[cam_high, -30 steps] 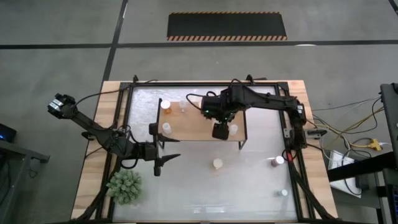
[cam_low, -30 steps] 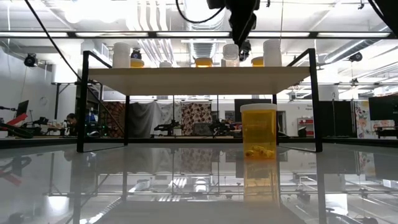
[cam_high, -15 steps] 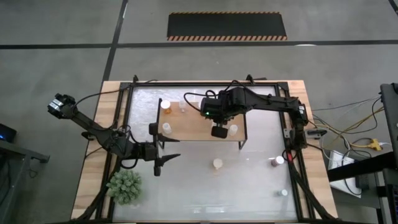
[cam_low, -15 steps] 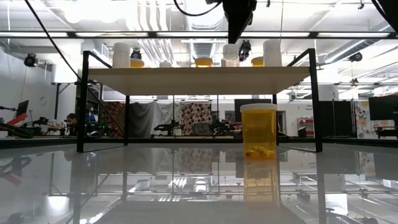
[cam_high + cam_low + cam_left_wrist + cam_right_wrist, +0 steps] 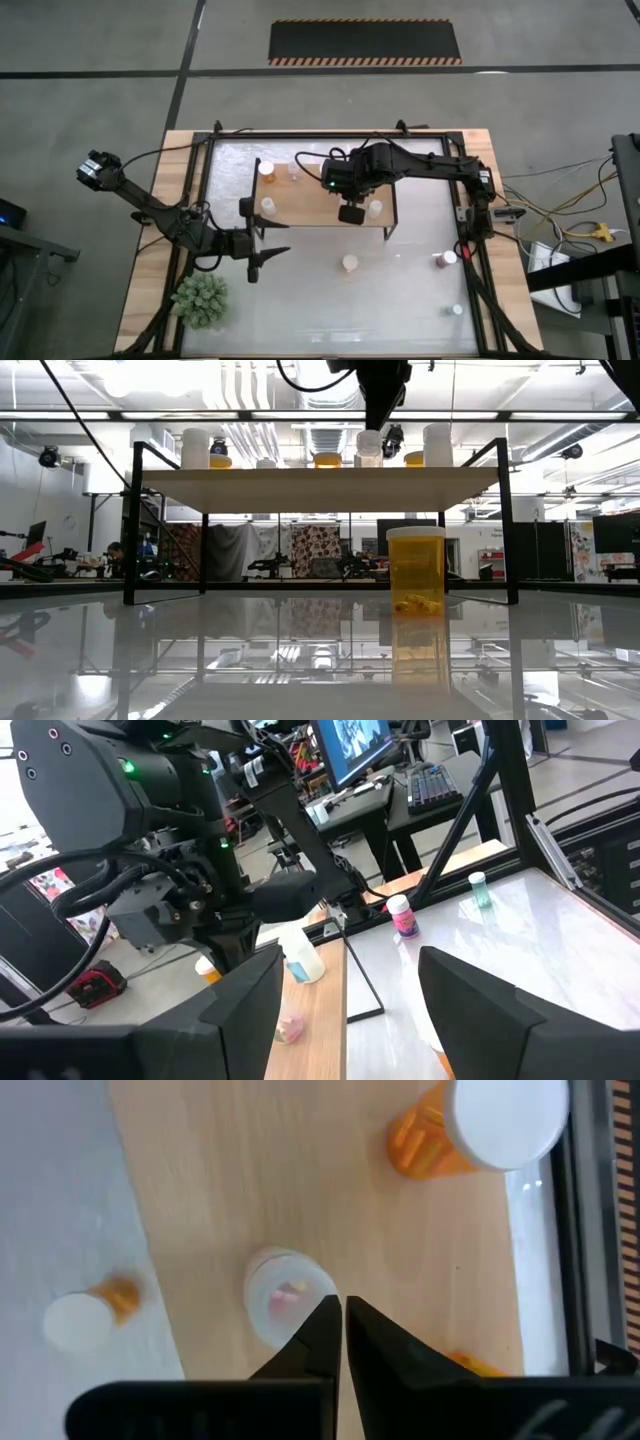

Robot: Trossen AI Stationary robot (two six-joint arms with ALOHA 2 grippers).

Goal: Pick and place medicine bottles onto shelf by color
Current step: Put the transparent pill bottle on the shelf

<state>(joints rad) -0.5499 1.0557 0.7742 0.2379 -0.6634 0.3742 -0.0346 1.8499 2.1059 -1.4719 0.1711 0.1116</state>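
The right gripper (image 5: 351, 213) is hanging above the shelf (image 5: 310, 205), and compared with one second ago it has moved a little toward the left and the far side, away from the white-capped bottle (image 5: 374, 208) on the shelf. Its fingers (image 5: 322, 1330) are pressed together and are holding nothing. The left gripper (image 5: 270, 256) is waiting with fingers spread, high beside the shelf, unchanged. One orange bottle (image 5: 350, 263) is standing on the table (image 5: 420, 300).
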